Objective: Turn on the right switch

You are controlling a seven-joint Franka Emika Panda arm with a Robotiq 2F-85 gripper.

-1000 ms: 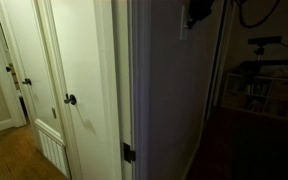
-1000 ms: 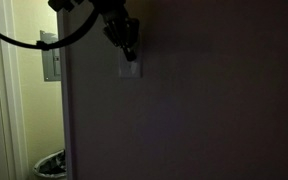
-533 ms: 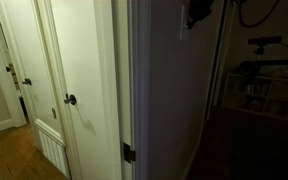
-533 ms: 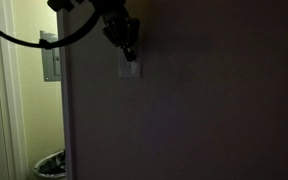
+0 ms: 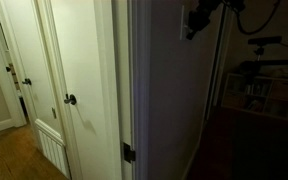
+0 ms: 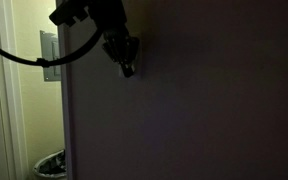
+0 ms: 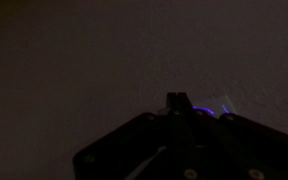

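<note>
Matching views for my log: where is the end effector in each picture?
In an exterior view: end effector at top, right of centre.
In an exterior view: end effector upper left of centre.
Wrist view: end effector bottom centre.
Shared landmark: the dark wall it faces.

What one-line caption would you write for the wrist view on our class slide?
Wrist view: the dark tool faces a dim grey wall, with a faint bluish glint beside its tip.
</note>
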